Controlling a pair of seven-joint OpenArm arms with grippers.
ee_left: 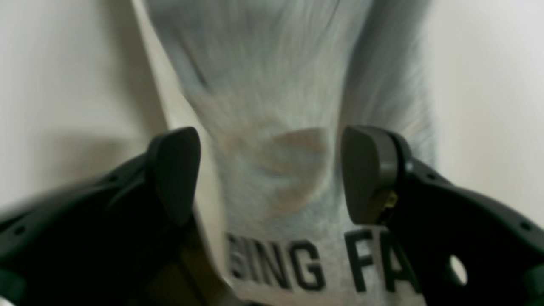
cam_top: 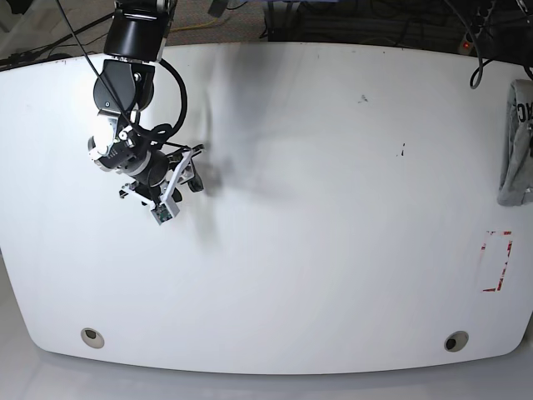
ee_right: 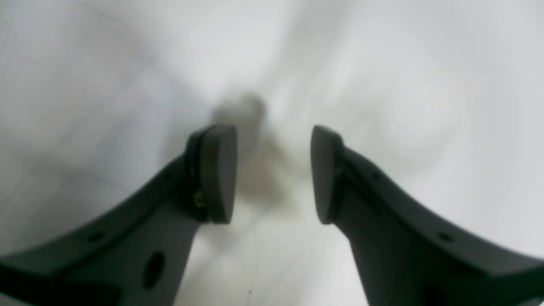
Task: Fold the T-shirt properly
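The T-shirt (cam_top: 516, 142) lies bunched in a narrow grey strip at the table's far right edge in the base view. In the left wrist view the T-shirt (ee_left: 272, 106) fills the middle, with the black letters "GING FA" close to the camera. My left gripper (ee_left: 272, 170) is open; its fingers stand wide apart over the cloth and pinch nothing. That arm is outside the base view. My right gripper (cam_top: 198, 169) hovers over the bare white table at the far left, far from the shirt. The right gripper (ee_right: 274, 170) is open with nothing between its fingers.
A red tape rectangle (cam_top: 497, 260) marks the white table (cam_top: 291, 250) near its right edge, below the shirt. Two round holes (cam_top: 90, 336) (cam_top: 454, 340) sit near the front edge. Cables run along the back edge.
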